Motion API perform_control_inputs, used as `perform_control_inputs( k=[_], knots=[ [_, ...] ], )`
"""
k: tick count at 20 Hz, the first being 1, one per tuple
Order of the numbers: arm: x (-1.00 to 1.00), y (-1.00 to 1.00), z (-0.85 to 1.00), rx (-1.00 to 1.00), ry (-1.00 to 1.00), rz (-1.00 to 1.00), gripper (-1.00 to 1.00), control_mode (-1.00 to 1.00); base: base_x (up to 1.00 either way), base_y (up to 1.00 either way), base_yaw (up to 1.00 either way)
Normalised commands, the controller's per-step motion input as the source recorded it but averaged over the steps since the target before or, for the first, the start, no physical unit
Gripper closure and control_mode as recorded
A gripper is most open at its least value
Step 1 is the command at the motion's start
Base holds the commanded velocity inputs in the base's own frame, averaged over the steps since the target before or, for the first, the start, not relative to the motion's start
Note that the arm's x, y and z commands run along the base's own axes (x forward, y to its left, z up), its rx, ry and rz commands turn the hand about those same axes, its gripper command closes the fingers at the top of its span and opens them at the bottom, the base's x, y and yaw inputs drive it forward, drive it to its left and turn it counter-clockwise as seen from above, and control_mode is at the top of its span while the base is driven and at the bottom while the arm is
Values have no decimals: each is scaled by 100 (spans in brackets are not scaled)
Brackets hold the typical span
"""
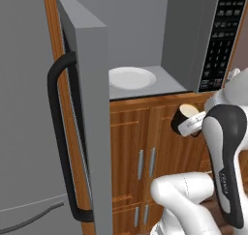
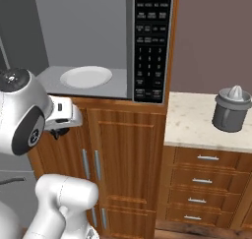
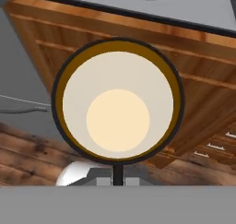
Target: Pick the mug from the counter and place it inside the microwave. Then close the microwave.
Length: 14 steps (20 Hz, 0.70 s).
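The microwave [image 1: 145, 45] stood wide open; only its white plate [image 1: 131, 78] occupied the floor, the door [image 1: 89, 108] swung clear left.

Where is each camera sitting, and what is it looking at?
Left base view: behind the arm's left, facing the open grey microwave; white arm lower right, hand carrying the small black mug.
Right base view: behind the arm's right, facing the microwave and beige stone counter; arm lower left.
Hand view: on the hand, looking into the mug.
Both base views share the round white plate.
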Motion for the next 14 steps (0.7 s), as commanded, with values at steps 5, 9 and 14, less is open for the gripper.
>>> perform_control_inputs(
  k=[5, 9, 14],
  knots=[
    [26, 39, 39, 0, -8, 0, 100, -100, 0, 0, 0],
    [85, 22, 33, 0, -6, -3, 100, -100, 0, 0, 0],
    [80, 6, 36, 5, 0, -7, 100, -100, 0, 0, 0]
  ],
)
